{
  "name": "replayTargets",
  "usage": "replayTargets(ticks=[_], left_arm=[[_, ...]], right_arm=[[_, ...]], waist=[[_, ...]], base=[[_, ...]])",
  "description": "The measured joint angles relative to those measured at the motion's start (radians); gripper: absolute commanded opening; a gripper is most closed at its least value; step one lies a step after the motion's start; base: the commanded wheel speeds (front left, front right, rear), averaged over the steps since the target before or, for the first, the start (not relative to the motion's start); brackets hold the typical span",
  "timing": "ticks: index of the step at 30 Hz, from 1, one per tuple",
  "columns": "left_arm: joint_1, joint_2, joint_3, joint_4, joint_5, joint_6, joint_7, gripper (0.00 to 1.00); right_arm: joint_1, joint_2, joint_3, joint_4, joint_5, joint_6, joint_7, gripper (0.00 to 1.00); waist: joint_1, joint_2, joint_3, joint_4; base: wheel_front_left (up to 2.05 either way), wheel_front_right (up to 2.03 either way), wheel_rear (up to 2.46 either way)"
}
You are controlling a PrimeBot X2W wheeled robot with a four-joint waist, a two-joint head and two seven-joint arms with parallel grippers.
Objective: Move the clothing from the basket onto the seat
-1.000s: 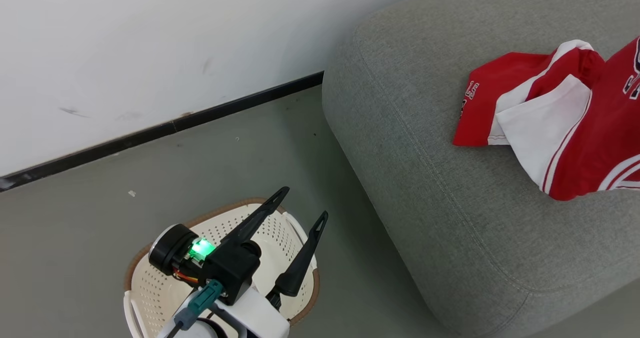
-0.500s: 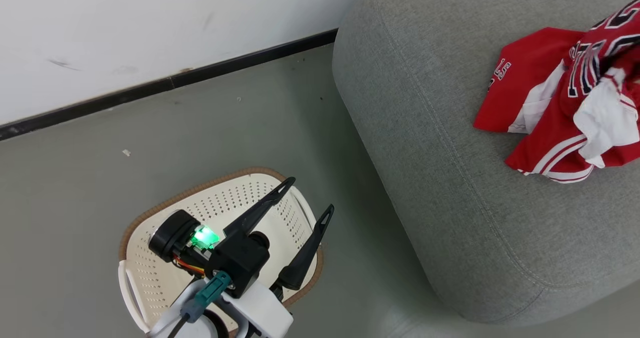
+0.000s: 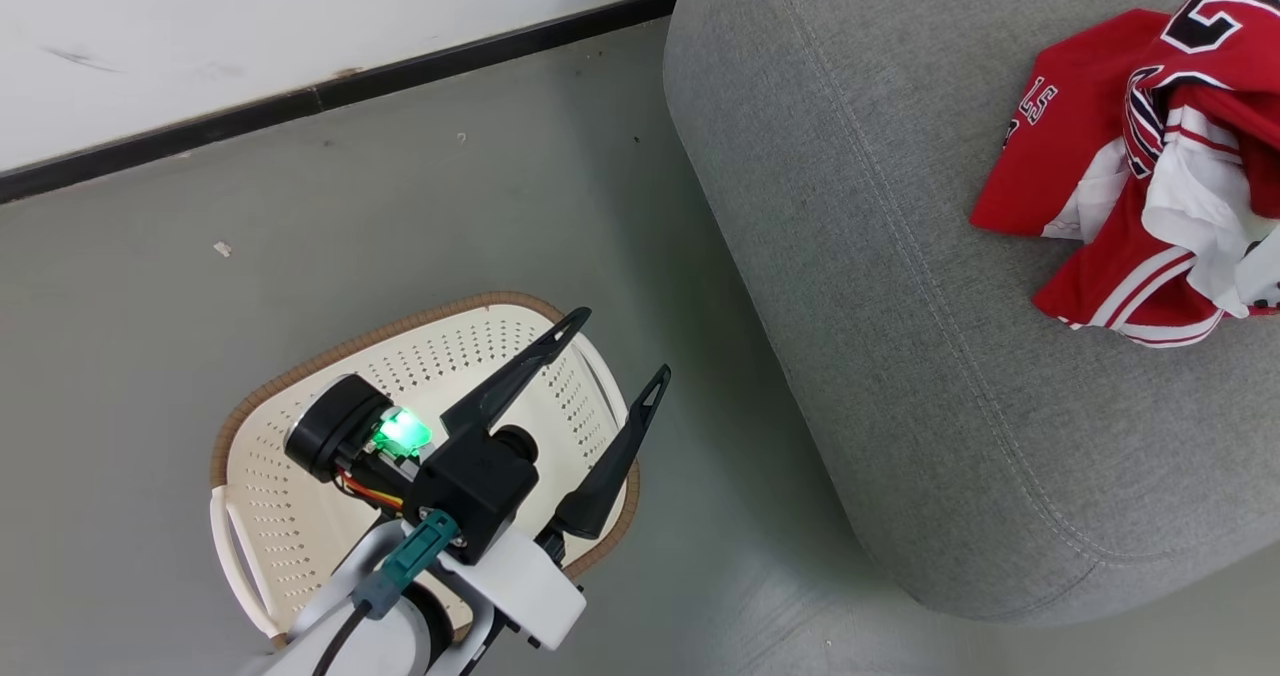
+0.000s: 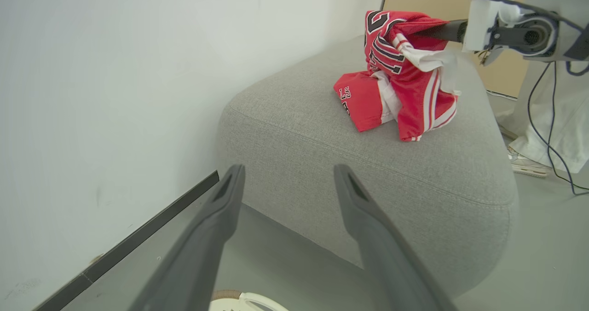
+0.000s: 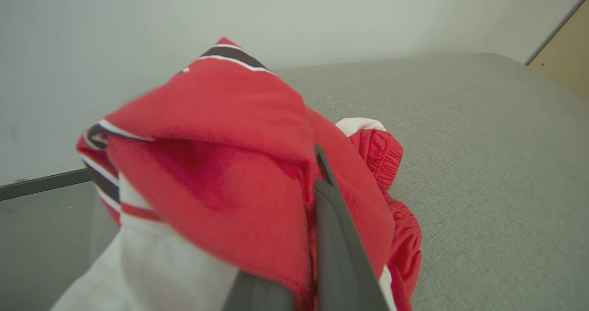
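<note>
1. Nearest, at 7 o'clock in head view: our L gripper [image 3: 617, 346], fingers spread wide, nothing btw them, hovering over the basket [image 3: 300, 368].
2. Basket sits on the floor [image 3: 150, 286]. The perforated bottom we can see has no cloth on it, though our arm hides part.
3. Seat [image 3: 880, 286] fills 1 to 4 o'clock, just beside the basket.
4. Far out at 2 o'clock, on the seat: shorts [image 3: 1050, 166] lie on it. Jersey [image 3: 1235, 61] is bunched, its top hung from our R gripper [image 4: 437, 29], which is clamped on a fold, lower hem touching the seat.
5. Handling, our guess: light, limp, a bit slick; it drapes & won't hold shape. Pinch a thick gathered fold, e.g. waistband or collar, not a single layer. Job looks approx done; R needs only to let go.
</note>
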Motion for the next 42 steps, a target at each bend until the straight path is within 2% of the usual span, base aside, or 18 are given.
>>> replayTargets(ticks=[1,3,5,21,35,42], left_arm=[[-0.004,0.000,0.003,-0.002,0.000,0.000,0.000,1.00],[-0.006,0.001,0.008,-0.003,0.000,-0.001,0.000,1.00],[-0.007,0.002,0.013,-0.002,0.000,-0.003,0.000,1.00],[-0.020,0.005,0.038,0.027,-0.005,-0.003,-0.018,1.00],[-0.011,0.002,0.090,0.044,-0.047,0.009,-0.076,1.00],[0.026,-0.004,0.121,0.073,-0.055,0.039,-0.111,1.00]], right_arm=[[0.000,0.003,-0.001,0.004,0.000,0.000,0.000,0.30],[-0.002,0.009,0.001,0.012,0.000,0.000,-0.009,0.48],[-0.009,0.018,0.011,0.027,0.000,0.000,-0.011,1.00],[-0.007,0.018,0.086,0.026,0.016,0.000,-0.056,1.00],[0.125,-0.021,0.066,-0.069,0.033,0.000,-0.059,1.00],[0.161,-0.020,0.063,-0.149,0.034,0.000,-0.059,1.00]], waist=[[0.0000,0.0000,0.004,-0.002],[0.0000,0.0000,0.013,-0.006],[0.0000,0.0000,0.019,-0.011],[0.0000,0.0000,0.008,-0.058],[0.0000,0.0000,-0.049,-0.085],[0.0000,0.0000,-0.086,-0.089]], base=[[0.00,0.00,0.00],[0.00,0.00,0.00],[0.00,0.00,0.00],[0.00,0.00,0.00],[0.00,0.00,0.00],[0.00,0.00,0.00]])
